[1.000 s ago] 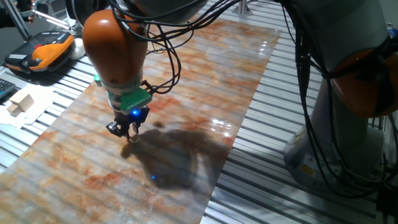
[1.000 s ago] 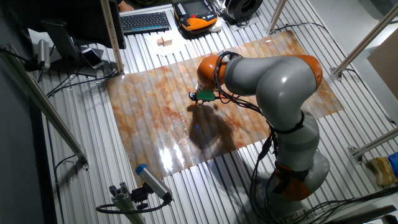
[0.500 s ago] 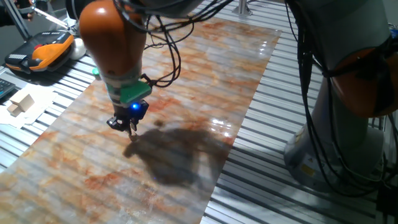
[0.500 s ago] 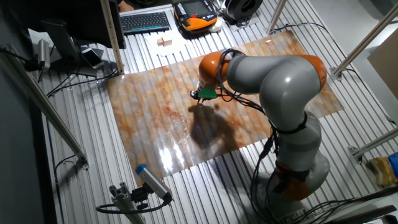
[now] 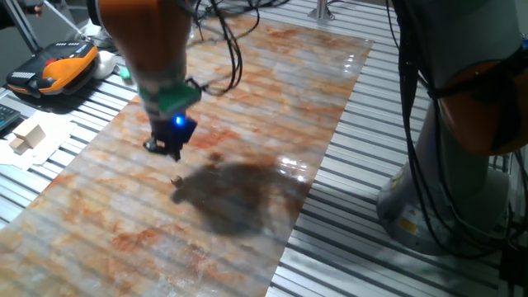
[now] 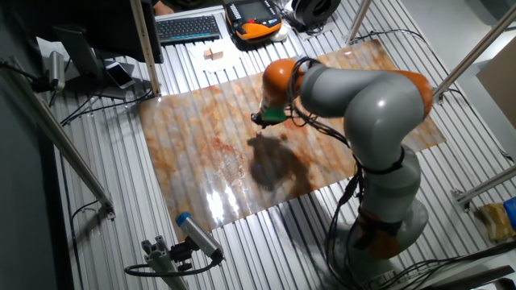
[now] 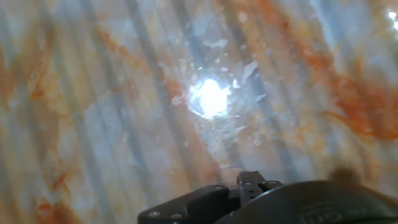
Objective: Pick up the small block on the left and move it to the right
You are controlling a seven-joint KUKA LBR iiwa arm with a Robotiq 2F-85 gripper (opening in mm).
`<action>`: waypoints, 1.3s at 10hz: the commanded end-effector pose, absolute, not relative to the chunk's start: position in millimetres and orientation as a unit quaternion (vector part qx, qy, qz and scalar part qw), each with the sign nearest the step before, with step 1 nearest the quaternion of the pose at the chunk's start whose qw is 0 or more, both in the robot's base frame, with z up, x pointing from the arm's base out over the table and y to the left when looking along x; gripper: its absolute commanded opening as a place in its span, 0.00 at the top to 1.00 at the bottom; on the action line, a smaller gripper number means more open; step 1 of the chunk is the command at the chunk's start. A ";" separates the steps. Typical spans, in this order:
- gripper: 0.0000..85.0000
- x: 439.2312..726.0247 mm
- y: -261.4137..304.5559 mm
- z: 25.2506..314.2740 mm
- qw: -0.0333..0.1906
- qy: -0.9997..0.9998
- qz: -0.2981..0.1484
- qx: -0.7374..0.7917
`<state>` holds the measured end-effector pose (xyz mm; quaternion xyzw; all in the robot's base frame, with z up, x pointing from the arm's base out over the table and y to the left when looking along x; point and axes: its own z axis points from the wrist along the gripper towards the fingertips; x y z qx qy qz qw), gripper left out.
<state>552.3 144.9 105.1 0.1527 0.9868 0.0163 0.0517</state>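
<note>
The small block (image 5: 175, 179) is a tiny tan cube lying by itself on the marbled board (image 5: 272, 91), at the edge of the arm's shadow. My gripper (image 5: 167, 153) hangs almost straight above it, not touching it. Its dark fingers are shut with nothing between them. In the other fixed view the gripper (image 6: 260, 122) is over the board's middle, and the block is too small to make out. The hand view shows only blurred board with a glare spot and the hand's dark body (image 7: 249, 199), no fingertips.
Larger pale wooden blocks on white paper (image 5: 27, 139) lie off the board's left side and also show in the other fixed view (image 6: 213, 54). An orange-black pendant (image 5: 58, 70) and a keyboard (image 6: 188, 28) lie beyond. The robot's base (image 5: 462, 165) stands at the right.
The gripper was down at the small block a second ago. It has since risen and moved slightly back, leaving the block on the board.
</note>
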 end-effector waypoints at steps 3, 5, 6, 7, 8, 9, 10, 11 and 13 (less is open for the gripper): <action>1.00 558.6 115.7 147.9 0.048 0.989 0.019 0.139; 1.00 560.8 92.8 166.6 0.046 0.990 0.028 0.129; 1.00 560.6 82.9 173.7 0.048 0.990 0.031 0.126; 1.00 559.9 74.4 179.1 0.050 0.991 0.033 0.123; 1.00 559.0 67.7 183.1 0.051 0.991 0.033 0.119; 1.00 557.3 61.4 186.9 0.053 0.991 0.033 0.115; 1.00 554.8 56.1 190.3 0.058 0.992 0.027 0.112; 1.00 552.3 50.9 193.3 0.061 0.992 0.025 0.108; 1.00 548.0 39.1 198.8 0.063 0.993 0.018 0.095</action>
